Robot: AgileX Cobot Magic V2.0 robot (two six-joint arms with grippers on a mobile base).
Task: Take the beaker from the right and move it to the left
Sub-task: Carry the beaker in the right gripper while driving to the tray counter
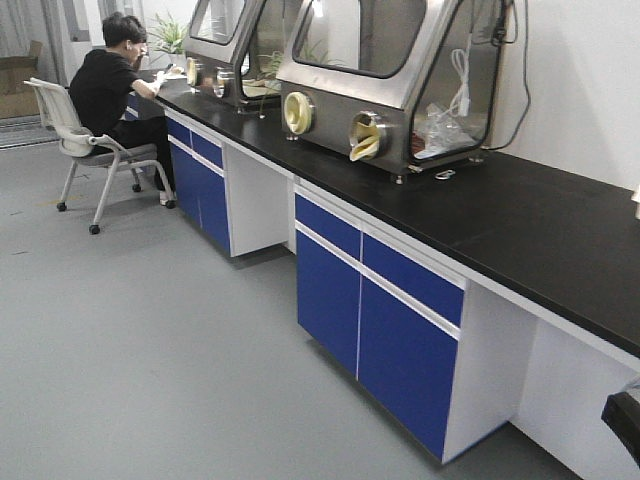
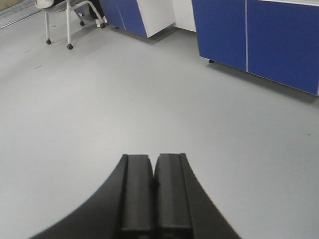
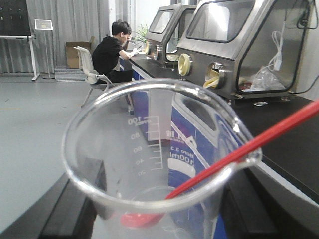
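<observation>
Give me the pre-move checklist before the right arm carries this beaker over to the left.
1. Grip on the beaker: ok, it stands upright between the jaws of the right gripper.
2. Red stir stick: ok, it is inside the beaker, leaning on the rim.
3. Left gripper: ok, jaws shut with nothing in them, over the bare floor.
4. Set-down spot on the left: cannot tell, no view shows it.
5. Seated person: ok, at the far end of the counter.
</observation>
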